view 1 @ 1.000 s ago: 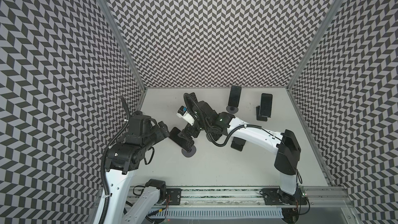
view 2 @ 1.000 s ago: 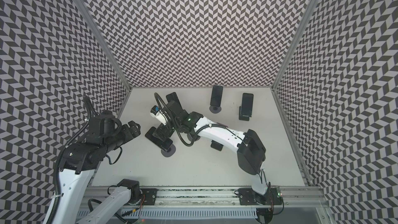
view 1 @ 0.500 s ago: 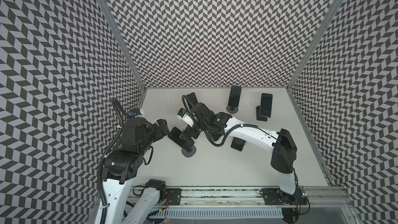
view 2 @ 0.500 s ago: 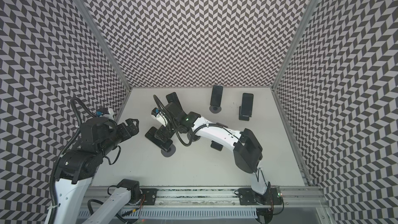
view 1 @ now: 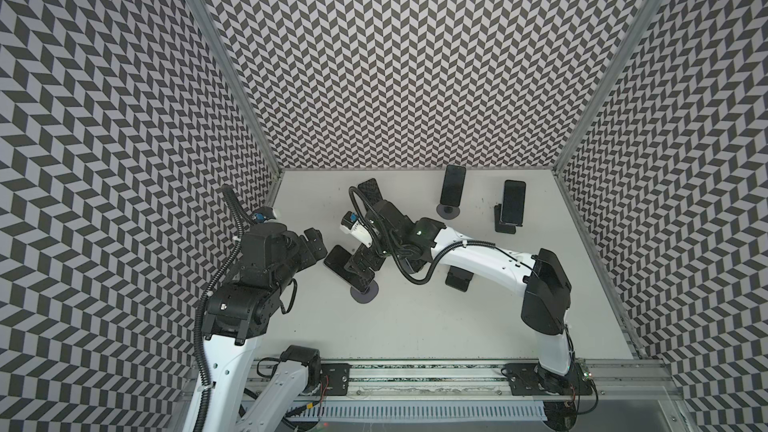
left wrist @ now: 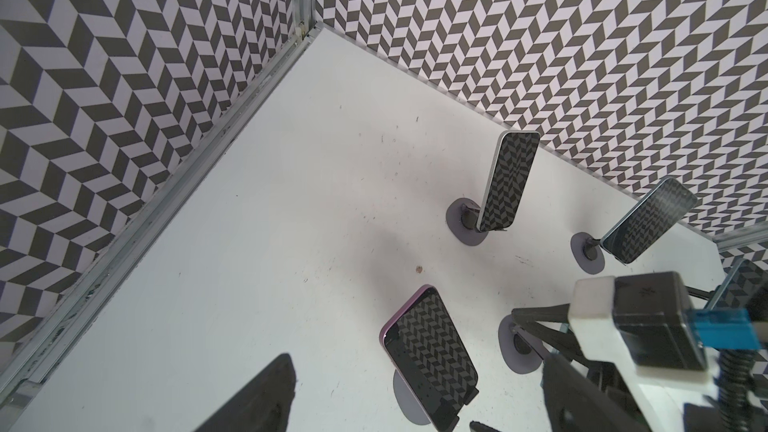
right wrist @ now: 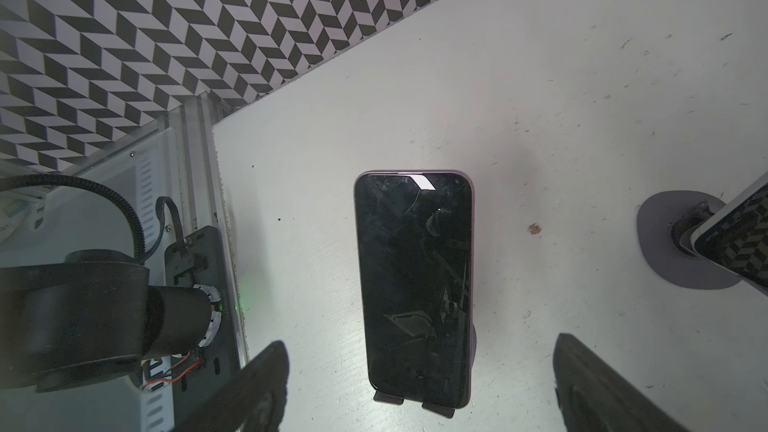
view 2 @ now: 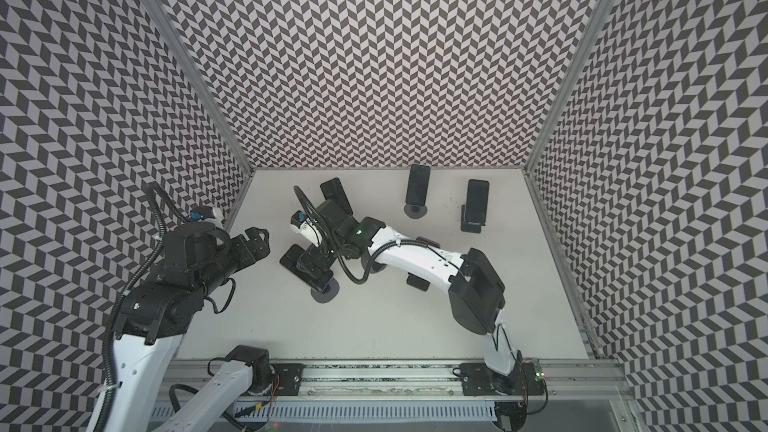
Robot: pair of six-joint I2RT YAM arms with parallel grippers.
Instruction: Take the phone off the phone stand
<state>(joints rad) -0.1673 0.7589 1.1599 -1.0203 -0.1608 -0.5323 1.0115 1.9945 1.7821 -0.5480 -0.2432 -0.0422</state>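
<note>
Right jaws just spread wider astride the purple-rimmed black phone (right wrist: 415, 284), still on its grey round-based stand (view 1: 364, 292); left jaws released too.

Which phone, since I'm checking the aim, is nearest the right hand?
The purple-rimmed phone, straight ahead of the open right hand; the other phones have pale rims and stand farther off.

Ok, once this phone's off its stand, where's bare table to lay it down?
Widest bare table lies between the round base under the purple-edged phone and the front rail. A smaller patch sits in the back-left corner, by the left wall. Crowded: the back row of phones on stands and the middle around the right pincer.
</note>
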